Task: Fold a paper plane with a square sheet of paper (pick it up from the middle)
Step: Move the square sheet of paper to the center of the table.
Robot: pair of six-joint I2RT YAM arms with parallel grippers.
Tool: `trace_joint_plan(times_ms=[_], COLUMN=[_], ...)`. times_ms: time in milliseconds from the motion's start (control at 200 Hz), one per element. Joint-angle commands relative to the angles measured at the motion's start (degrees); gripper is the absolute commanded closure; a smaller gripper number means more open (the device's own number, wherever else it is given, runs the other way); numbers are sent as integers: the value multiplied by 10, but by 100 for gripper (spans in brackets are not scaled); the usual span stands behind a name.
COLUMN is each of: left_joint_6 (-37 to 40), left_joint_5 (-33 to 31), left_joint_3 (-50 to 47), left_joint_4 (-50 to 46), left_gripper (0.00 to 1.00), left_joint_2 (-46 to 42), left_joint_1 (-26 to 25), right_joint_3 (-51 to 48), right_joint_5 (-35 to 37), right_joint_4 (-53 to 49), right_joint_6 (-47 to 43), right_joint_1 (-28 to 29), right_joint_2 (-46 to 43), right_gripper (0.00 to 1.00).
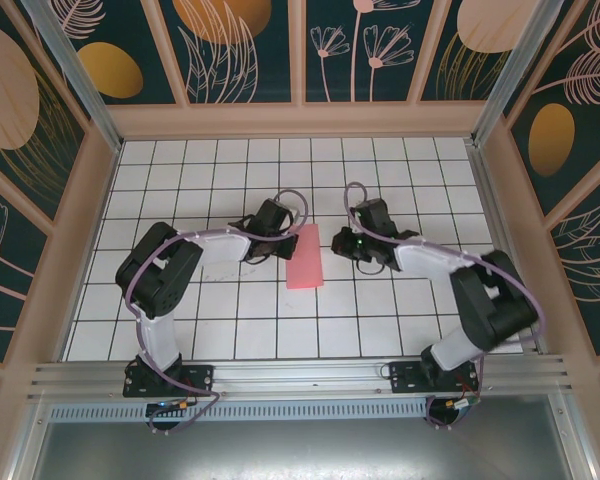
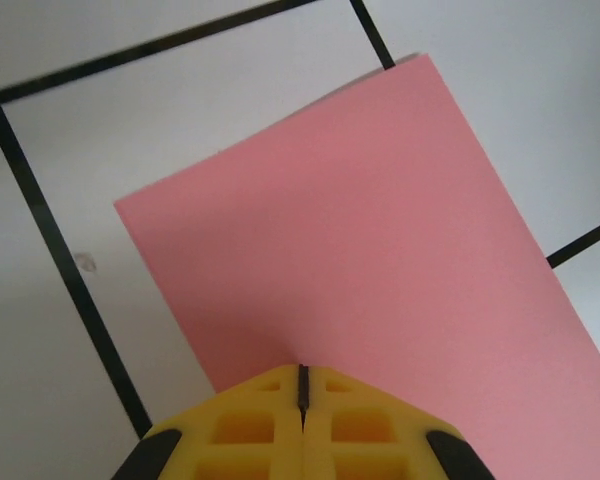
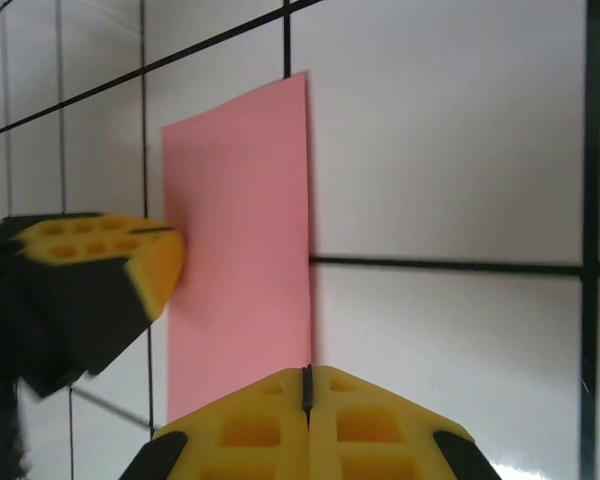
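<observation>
Now the gridded tabletop (image 1: 400, 320) carries the pink sheet of paper (image 1: 305, 257), a narrow strip lying flat between the arms. The left tool (image 2: 302, 378) and right tool (image 3: 306, 380), both closed and empty, sit at its edges; any sideways drag could skew the fold.

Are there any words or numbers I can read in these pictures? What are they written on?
None: no words, numbers or signs can be read.
The pink paper is plain.
The white table bears just black grid lines.
The walls carry painted leaves and flowers, no letters.
</observation>
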Motion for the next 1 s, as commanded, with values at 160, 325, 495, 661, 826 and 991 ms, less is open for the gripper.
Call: trace_joint_plan(times_ms=[160,325,495,661,826,991], left_joint_6=[-84,-209,-267,-305,-343,-366], left_joint_5=[24,-7,34,54,64,65], left_joint_3=[4,-43,-106,-137,-167,-173], left_joint_4=[-11,-6,33,51,80,95], left_gripper=[85,72,61,56,53,53], left_joint_2=[-87,-143,-193,-222,-247,-253], left_joint_1=[13,22,22,21,9,-19], right_joint_3=[122,182,232,221,139,46], right_joint_5=[-27,-35,-28,80,190,235], right_joint_4=[38,13,-24,-56,-60,-55], right_joint_6=[21,10,-5,22,91,154], right_joint_1=[-3,3,15,22,20,13], right_joint_2=[128,202,259,256,199,121], right_gripper=[100,100,100,100,100,100])
